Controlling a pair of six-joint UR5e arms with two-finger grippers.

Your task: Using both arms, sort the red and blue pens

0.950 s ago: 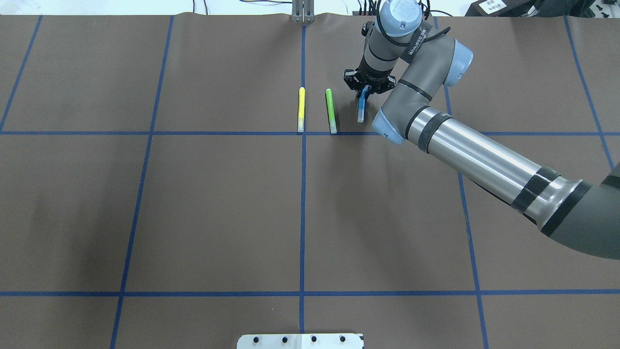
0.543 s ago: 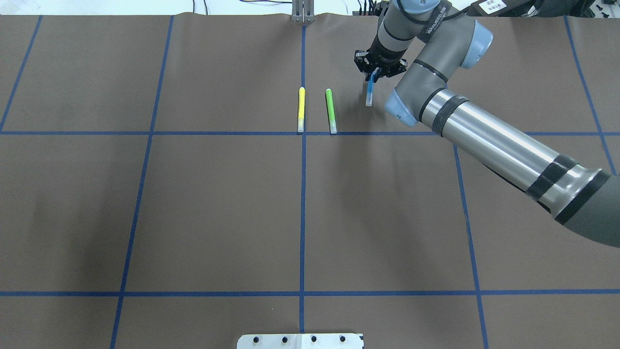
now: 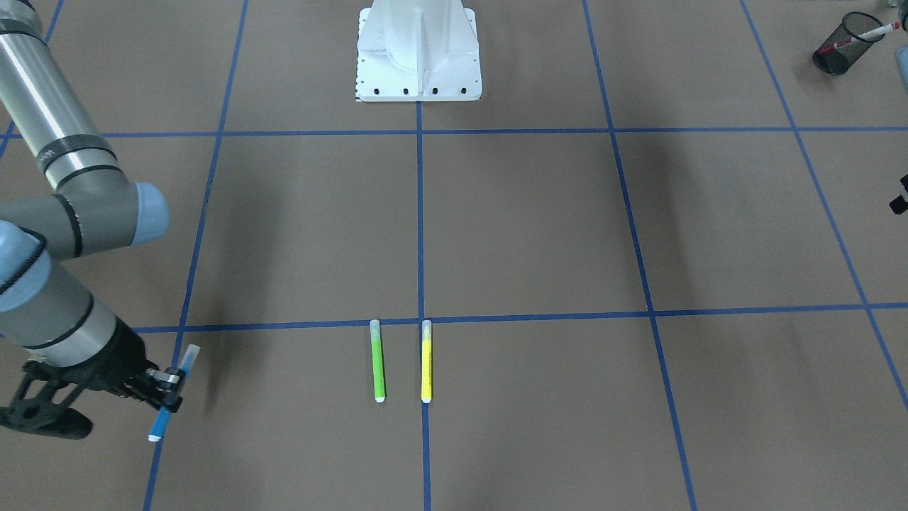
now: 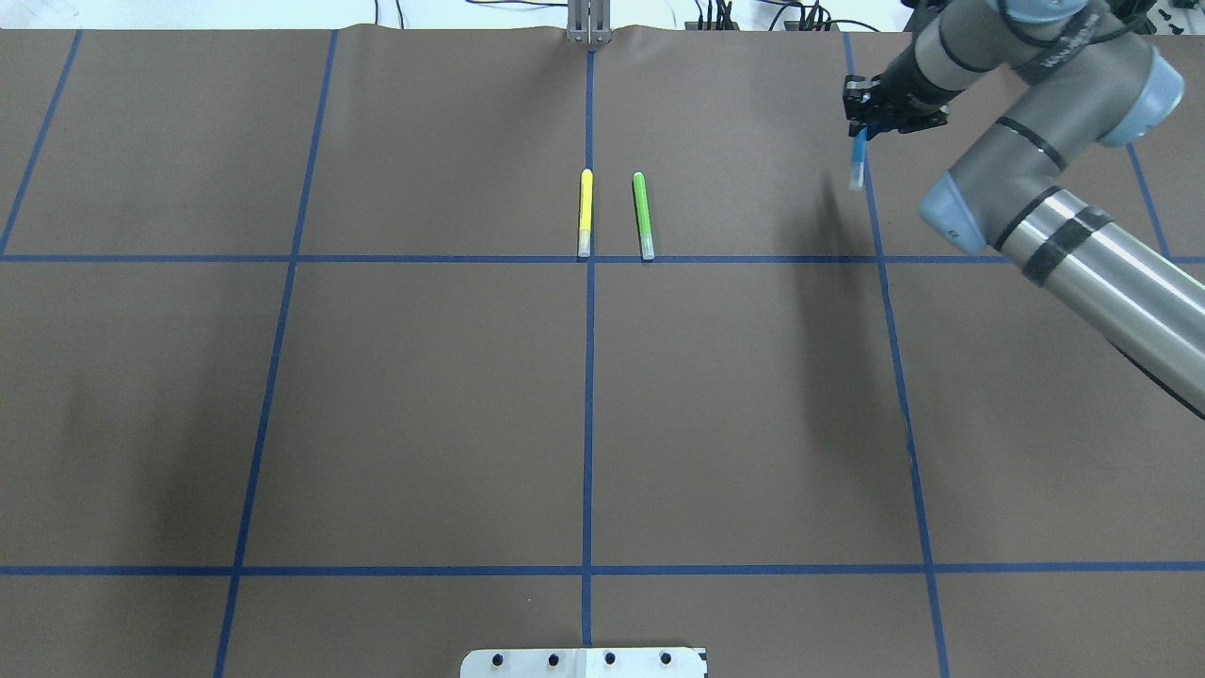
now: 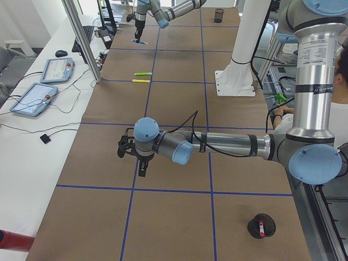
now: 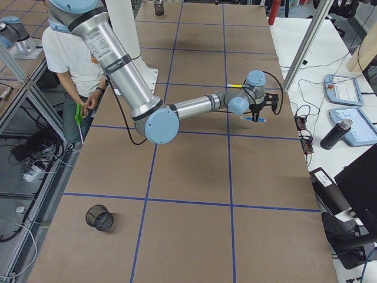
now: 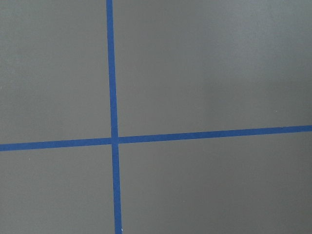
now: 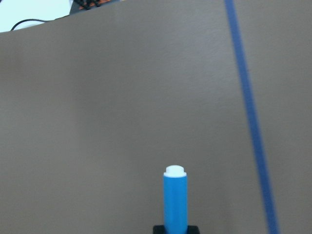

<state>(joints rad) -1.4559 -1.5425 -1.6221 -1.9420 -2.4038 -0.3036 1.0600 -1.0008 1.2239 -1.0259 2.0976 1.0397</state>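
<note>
My right gripper (image 4: 861,132) is shut on the blue pen (image 4: 858,162) and holds it in the air over the far right of the table, near a blue tape line. The front-facing view shows the same gripper (image 3: 169,389) clamped on the pen (image 3: 186,360) above the mat. In the right wrist view the blue pen (image 8: 175,204) points away, white tip out. The red pen (image 3: 867,34) stands in a black mesh cup (image 3: 837,53) on my left side. My left gripper (image 5: 142,167) hovers high over the mat; whether it is open or shut I cannot tell.
A yellow marker (image 4: 586,214) and a green marker (image 4: 643,215) lie side by side at the far middle. A second black mesh cup (image 6: 99,217) stands at my right end of the table. The white pedestal (image 3: 418,50) is at the near edge. A person stands beside the table.
The right gripper has carried the blue pen up off the mat and rightward, away from the green marker, to the right-hand tape line.
</note>
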